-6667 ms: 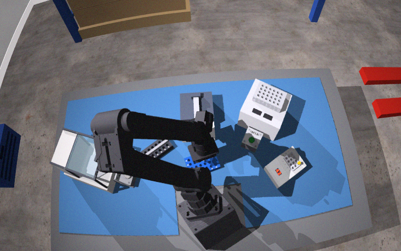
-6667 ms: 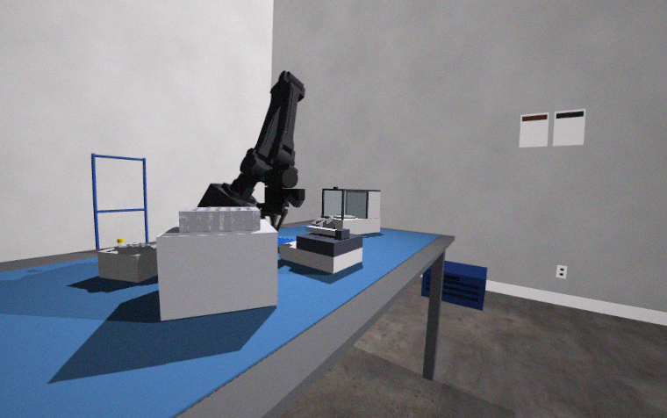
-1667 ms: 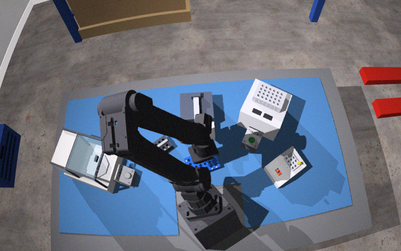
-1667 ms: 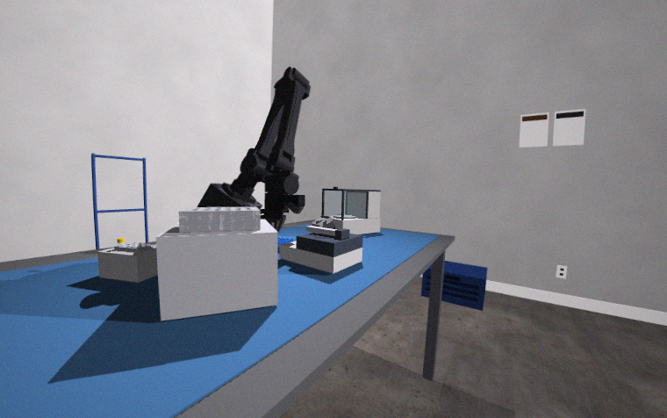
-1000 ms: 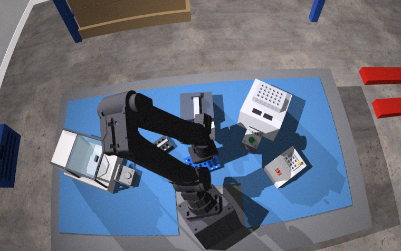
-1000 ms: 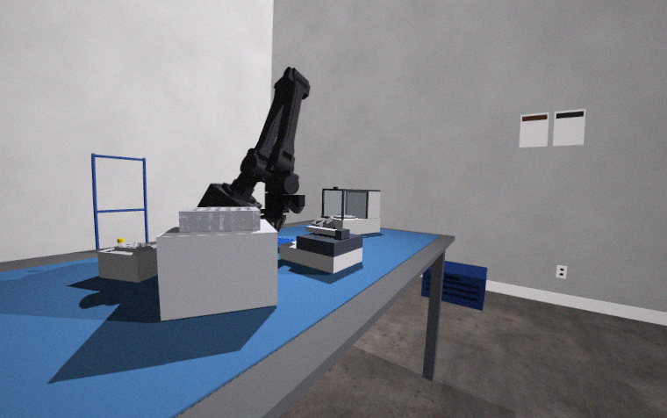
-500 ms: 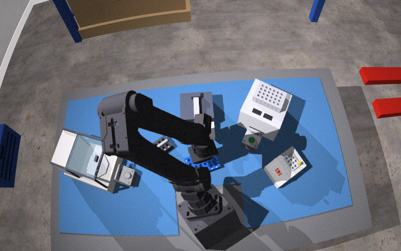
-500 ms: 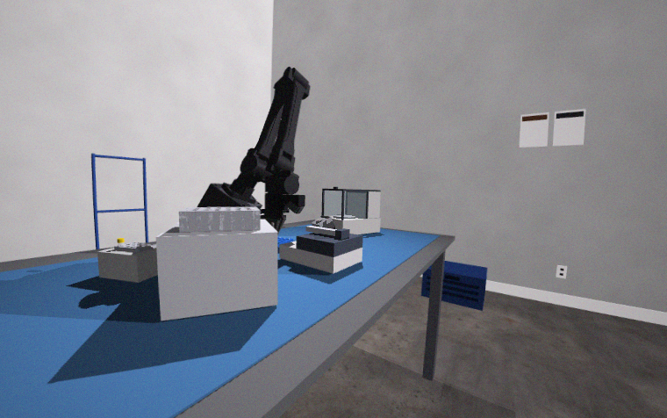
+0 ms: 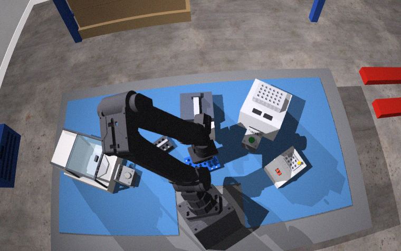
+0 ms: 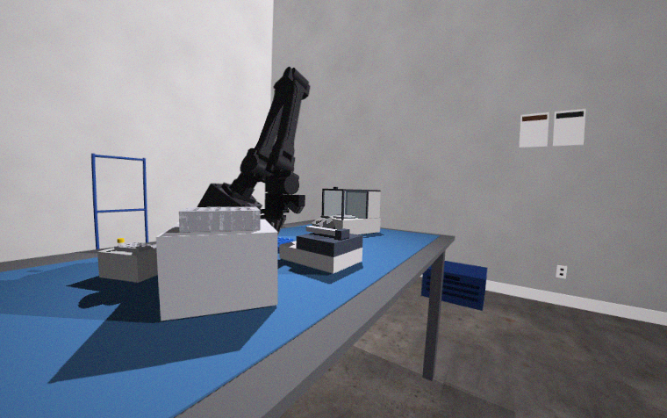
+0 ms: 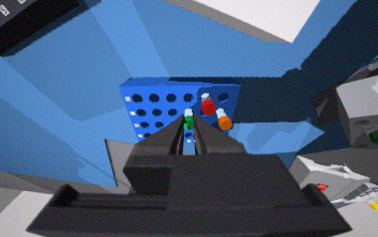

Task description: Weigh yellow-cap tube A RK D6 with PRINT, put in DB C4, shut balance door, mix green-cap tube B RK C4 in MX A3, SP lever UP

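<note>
One tube B point(image 11: 188, 120), seemingly upright, clamped in tool point(image 11: 188, 130).

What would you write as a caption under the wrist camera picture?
Gripper shut on the green-capped tube above the blue rack, red-capped and orange-capped tubes alongside.

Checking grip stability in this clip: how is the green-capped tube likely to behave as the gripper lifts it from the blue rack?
The green-capped tube looks stiff, thin and probably light, so the lift should be easy. The gripper is shut on it just below the cap; a smooth round body might slip or pivot. The red-capped tube and orange-capped tube stand close in the blue rack, so any swing could knock them.
</note>
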Controlling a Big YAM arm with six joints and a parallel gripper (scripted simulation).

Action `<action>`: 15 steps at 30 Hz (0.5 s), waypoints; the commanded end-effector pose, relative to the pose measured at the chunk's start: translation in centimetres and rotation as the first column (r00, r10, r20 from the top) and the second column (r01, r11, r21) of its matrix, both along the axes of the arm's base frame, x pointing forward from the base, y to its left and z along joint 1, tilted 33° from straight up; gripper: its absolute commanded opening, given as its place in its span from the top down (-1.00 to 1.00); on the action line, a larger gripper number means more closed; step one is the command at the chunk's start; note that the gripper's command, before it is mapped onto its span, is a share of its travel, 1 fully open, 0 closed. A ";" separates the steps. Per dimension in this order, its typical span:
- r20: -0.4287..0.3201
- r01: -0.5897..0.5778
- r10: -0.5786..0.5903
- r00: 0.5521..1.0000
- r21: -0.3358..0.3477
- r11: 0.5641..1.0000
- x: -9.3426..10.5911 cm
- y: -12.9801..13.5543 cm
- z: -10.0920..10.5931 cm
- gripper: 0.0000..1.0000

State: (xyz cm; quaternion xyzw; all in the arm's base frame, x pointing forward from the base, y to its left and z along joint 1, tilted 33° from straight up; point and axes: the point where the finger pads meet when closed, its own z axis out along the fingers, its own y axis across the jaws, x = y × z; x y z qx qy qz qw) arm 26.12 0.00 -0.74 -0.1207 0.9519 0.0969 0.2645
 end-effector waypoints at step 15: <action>0.014 -0.007 0.007 1.000 0.009 1.000 0.1 0.5 0.1 0.82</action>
